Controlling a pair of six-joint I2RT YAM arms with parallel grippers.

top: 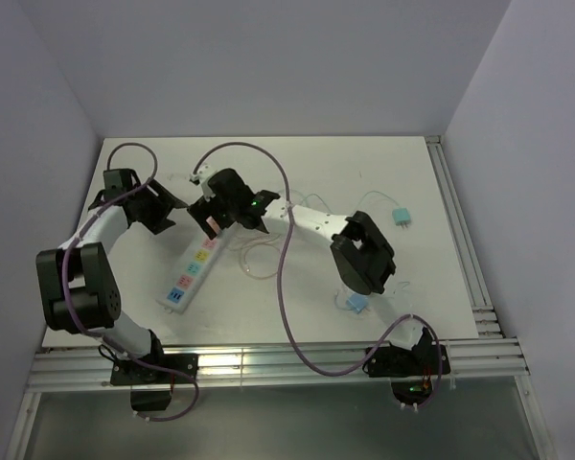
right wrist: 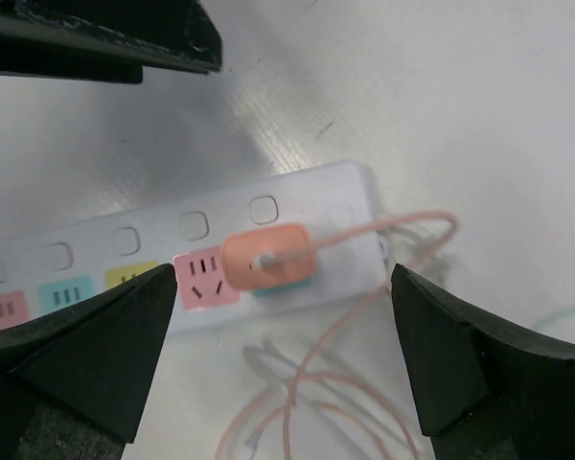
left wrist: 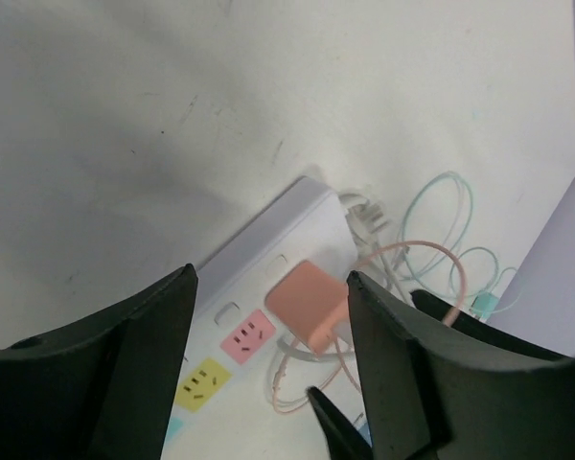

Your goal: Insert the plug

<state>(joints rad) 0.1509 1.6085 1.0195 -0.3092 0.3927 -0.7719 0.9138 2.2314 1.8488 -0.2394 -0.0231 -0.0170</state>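
A salmon-pink plug (right wrist: 268, 257) with a thin pink cable sits in the end socket of the white power strip (right wrist: 335, 192), over a teal socket face and next to a free pink socket (right wrist: 204, 280). The left wrist view shows the same plug (left wrist: 307, 302) seated on the strip (left wrist: 268, 240). My right gripper (right wrist: 284, 278) is open wide, above the plug with a finger on each side, not touching it. My left gripper (left wrist: 268, 287) is open and empty, hovering beside the strip's far end. From above, both grippers (top: 168, 213) (top: 218, 209) meet at that end of the strip (top: 194, 268).
A teal plug (top: 400, 218) with a pale cable lies at the right. A blue plug (top: 356, 304) lies by the right arm's elbow. Loose pink cable loops (right wrist: 316, 402) lie beside the strip. Purple arm cables arc over the table. White walls enclose three sides.
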